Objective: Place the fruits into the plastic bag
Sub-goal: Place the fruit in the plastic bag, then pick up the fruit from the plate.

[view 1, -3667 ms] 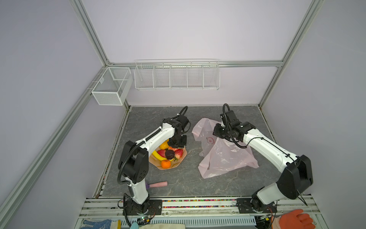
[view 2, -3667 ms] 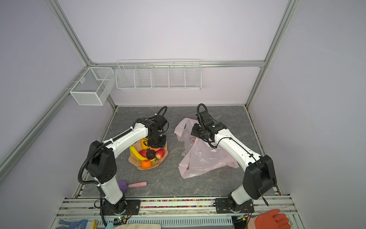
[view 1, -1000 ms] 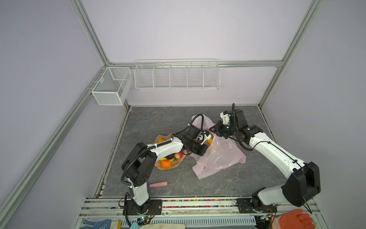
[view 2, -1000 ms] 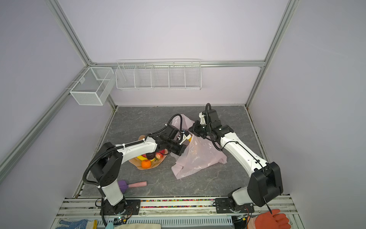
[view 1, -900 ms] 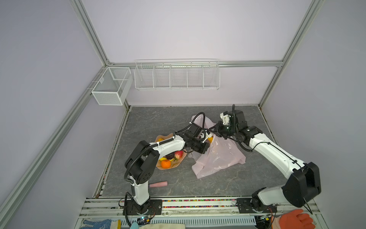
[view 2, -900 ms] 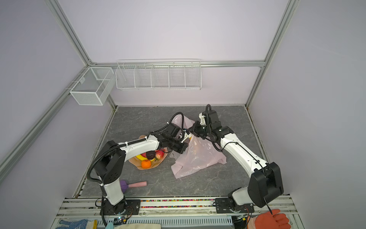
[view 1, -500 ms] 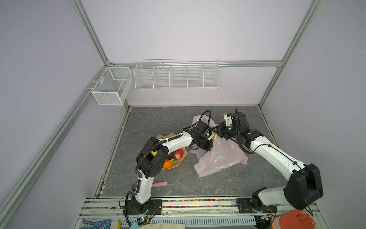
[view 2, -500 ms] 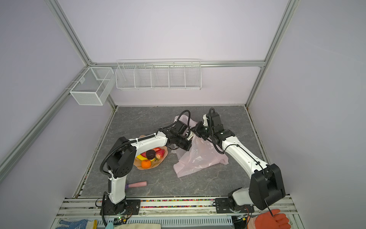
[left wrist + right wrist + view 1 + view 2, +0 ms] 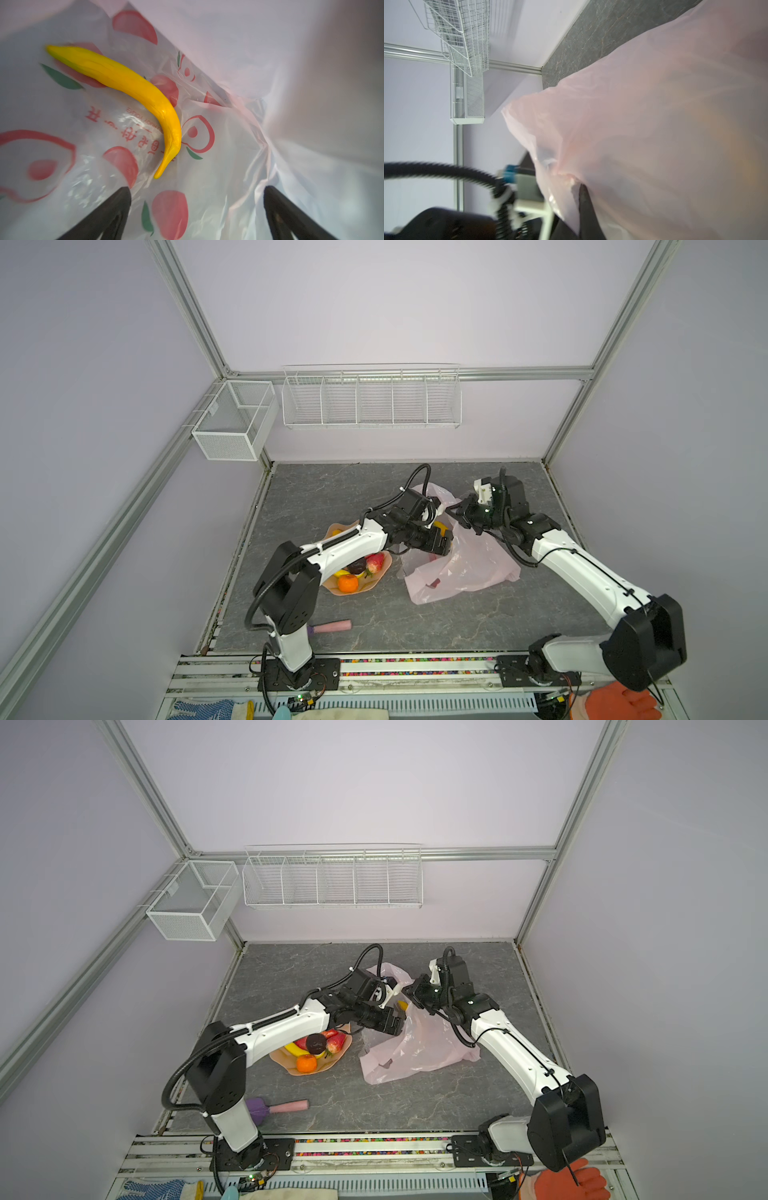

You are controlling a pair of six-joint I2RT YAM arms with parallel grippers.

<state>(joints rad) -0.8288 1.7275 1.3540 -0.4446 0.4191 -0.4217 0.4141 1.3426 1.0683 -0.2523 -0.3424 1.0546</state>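
One yellow banana lies loose inside the pink plastic bag, free of any finger. My left gripper stands open just inside the bag's mouth, short of the banana, and it shows at the mouth in a top view. My right gripper is shut on the bag's rim and holds it raised. Other fruits sit in the peach dish: an orange, a strawberry, a dark purple fruit and another banana.
A brush with a purple head and pink handle lies near the table's front left. A white wire rack and a mesh box hang on the back and left walls. An orange glove lies off the front edge.
My left gripper moved from the dish to the bag's mouth carrying a banana, then opened and let it fall inside. My right gripper has raised the bag's rim slightly.
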